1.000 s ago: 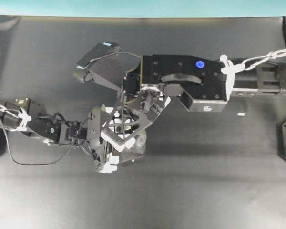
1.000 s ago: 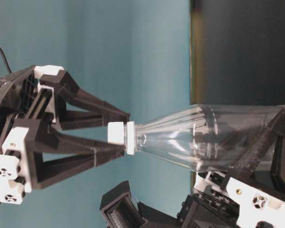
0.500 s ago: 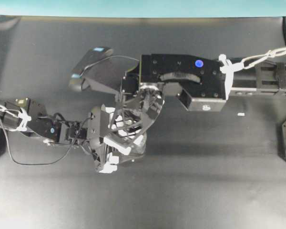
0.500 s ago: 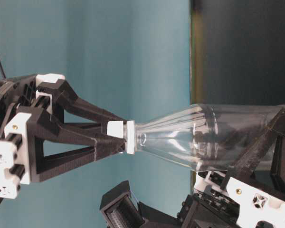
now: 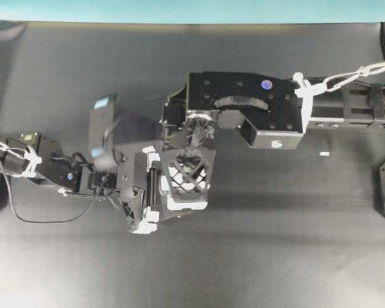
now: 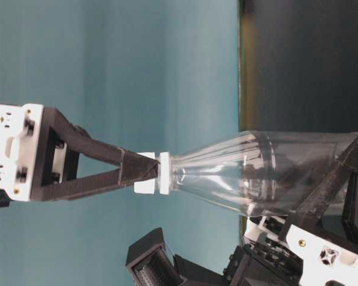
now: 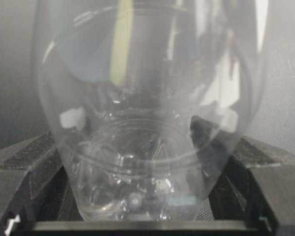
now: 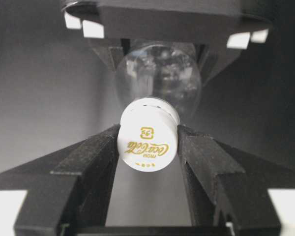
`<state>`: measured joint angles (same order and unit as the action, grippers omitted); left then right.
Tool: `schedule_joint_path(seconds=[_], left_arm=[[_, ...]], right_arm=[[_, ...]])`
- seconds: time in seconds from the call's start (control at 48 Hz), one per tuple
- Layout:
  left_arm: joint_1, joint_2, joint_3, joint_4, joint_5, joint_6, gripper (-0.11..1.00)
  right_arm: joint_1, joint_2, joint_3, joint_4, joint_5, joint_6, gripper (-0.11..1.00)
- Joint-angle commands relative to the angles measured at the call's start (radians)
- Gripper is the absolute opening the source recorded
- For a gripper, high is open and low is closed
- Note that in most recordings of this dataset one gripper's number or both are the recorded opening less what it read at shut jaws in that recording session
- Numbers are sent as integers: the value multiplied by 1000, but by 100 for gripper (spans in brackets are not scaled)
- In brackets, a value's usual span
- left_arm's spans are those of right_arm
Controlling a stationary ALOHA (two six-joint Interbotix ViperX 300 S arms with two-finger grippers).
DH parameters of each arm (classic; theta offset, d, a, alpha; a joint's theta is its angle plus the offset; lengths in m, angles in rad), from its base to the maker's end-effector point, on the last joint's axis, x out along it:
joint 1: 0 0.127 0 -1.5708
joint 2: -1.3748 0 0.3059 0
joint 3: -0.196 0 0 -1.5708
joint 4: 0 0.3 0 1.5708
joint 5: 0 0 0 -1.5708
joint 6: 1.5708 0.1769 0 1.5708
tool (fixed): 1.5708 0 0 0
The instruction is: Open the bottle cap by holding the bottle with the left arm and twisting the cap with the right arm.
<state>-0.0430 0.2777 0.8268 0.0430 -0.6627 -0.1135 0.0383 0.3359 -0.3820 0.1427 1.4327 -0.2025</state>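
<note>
overhead looks straight down, the table-level view sits rolled sideways, both wrist cameras close; all share the bottle (image 6: 256,173).

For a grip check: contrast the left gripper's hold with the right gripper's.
The left gripper clamps the bottle low on its wide clear body; the right gripper pinches the narrow white bottle cap. The left's jaws stand wider apart than the right's. Both have black fingers, closed on the same bottle.

Glossy clear plastic bottle (image 6: 244,173)
</note>
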Motion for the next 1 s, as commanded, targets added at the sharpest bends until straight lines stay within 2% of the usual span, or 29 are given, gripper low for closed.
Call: schedule_joint_path(seconds=[0.0,0.458,0.542,0.771,0.979], left_arm=[[-6,3,5,3,5,-3,82],[-9,0,5,3,6,-3,81],[-9,0,5,3,6,-3,82],[-9,0,0,3,6,-3,82],[-9,0,3,3,6,-3,82]], right_arm=[[31,-11,-21,3,-6,-81,35],[28,-12,-32,-5,-20,-529,35],[21,-12,-32,-6,-20,-586,35],[15,-17,-32,-21,-25,-693,35],[9,-17,-32,-21,-17,-698,35]])
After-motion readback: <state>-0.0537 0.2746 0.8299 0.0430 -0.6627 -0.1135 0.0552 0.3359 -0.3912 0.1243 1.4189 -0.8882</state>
